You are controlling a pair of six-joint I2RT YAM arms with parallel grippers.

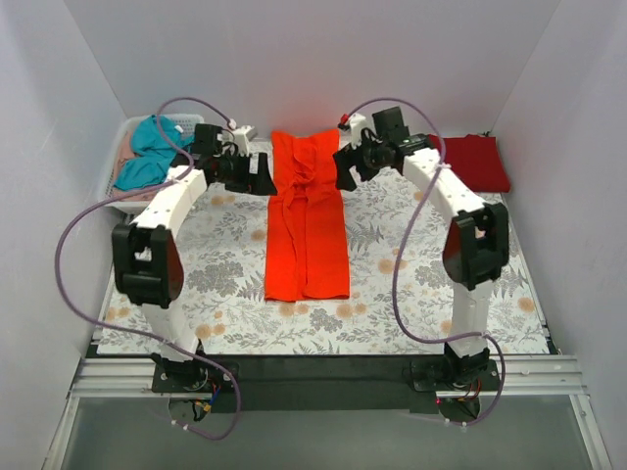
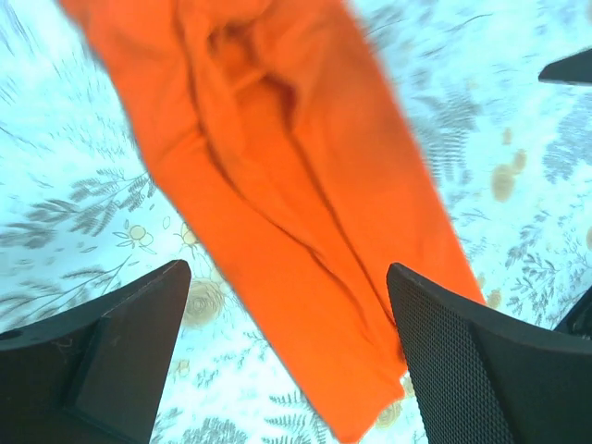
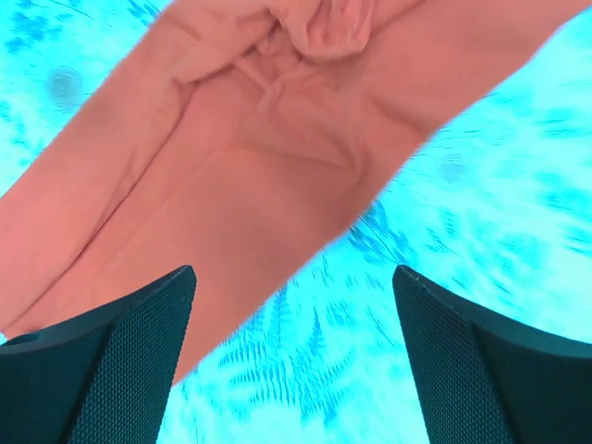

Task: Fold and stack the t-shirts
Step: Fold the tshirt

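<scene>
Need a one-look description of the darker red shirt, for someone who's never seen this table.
Go to the far right corner of the floral tablecloth. The crimson t-shirt lies there, folded into a compact rectangle. It is darker and much shorter than the long orange-red t-shirt stretched down the centre.

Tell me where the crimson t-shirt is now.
In the top external view, the crimson t-shirt lies at the far right corner of the table, apart from the orange-red t-shirt stretched along the middle.
</scene>
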